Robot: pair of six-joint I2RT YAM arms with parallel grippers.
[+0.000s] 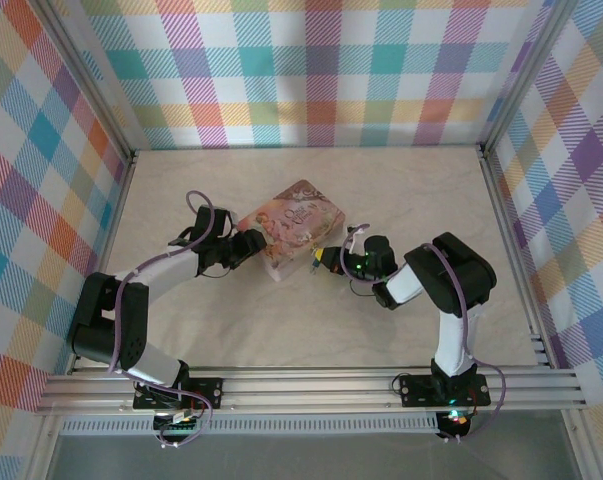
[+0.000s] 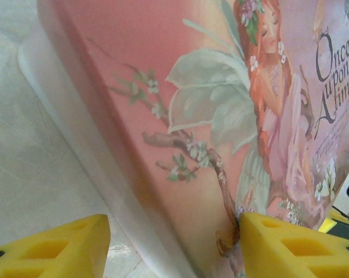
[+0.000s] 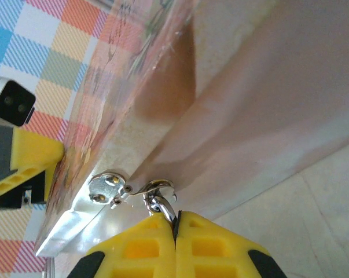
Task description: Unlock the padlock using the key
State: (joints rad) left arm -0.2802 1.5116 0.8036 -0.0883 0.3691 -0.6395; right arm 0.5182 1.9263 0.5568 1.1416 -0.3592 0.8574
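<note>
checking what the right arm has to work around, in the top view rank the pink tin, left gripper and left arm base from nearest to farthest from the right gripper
1. pink tin: just left of the right gripper, its near corner beside the fingers.
2. left gripper: farther left, at the tin's left edge.
3. left arm base: far left at the table's near edge.

Pink floral tin; yellow gripper fingers; pastel plaid walls.

Both arms reach inward, toward each other. The left gripper has its fingers spread wide. The right gripper has its fingers pressed together.
</note>
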